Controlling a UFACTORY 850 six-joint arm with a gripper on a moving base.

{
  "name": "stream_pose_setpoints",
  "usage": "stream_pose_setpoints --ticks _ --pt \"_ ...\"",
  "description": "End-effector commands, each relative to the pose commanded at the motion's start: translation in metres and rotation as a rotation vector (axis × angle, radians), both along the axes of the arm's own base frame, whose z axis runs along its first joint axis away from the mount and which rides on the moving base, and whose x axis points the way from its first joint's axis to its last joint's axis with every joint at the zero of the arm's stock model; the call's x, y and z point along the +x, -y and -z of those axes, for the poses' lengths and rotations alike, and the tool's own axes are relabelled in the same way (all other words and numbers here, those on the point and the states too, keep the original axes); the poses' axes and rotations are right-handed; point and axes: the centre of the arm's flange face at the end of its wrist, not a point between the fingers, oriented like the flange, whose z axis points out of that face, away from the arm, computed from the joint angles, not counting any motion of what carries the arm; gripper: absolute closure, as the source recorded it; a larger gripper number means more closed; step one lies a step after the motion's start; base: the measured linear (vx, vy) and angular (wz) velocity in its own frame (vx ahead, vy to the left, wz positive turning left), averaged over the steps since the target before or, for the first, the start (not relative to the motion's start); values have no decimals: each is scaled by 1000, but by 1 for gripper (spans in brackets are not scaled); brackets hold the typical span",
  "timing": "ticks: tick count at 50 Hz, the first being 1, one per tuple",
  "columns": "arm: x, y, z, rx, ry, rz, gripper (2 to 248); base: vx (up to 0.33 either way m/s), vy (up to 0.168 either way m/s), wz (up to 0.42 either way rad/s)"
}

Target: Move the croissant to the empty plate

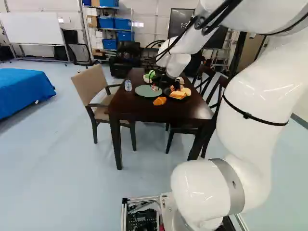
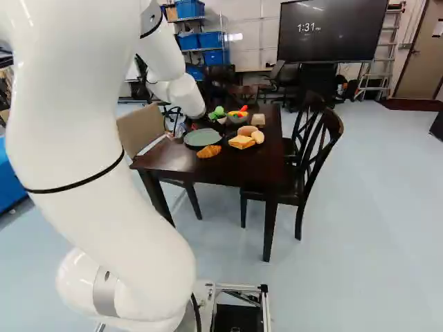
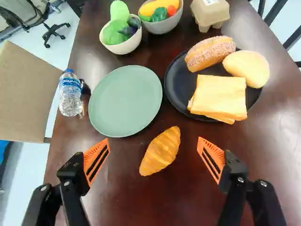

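My gripper (image 1: 166, 83) hangs over the table in the left base view. In the wrist view the gripper (image 3: 153, 153) is open, its orange-padded fingers wide apart. The golden croissant (image 3: 160, 151) lies on the bare table, visible in the space between the fingertips, with neither finger touching it. Just beyond it is the empty round green plate (image 3: 125, 101), slightly toward the bottle side. A black plate (image 3: 176, 87) beside the green one holds a sandwich (image 3: 219, 97), a sugared bun (image 3: 209, 52) and a smooth roll (image 3: 247, 68).
A water bottle (image 3: 70, 93) stands at the table's edge beside the green plate. Beyond the plates are two bowls of toy vegetables (image 3: 123, 47) (image 3: 165, 26) and an egg carton (image 3: 210, 13). Chairs flank the dark table (image 1: 139, 113), including a beige one (image 1: 91, 84).
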Motion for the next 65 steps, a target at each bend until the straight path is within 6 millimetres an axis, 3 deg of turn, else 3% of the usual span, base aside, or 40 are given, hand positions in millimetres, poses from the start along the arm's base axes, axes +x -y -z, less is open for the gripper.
stream_pose_setpoints --ticks 30,65 --pt "4 10 -25 147 -147 34 3 0 0 0" --pt "8 24 -18 326 -368 51 3 0 0 0"
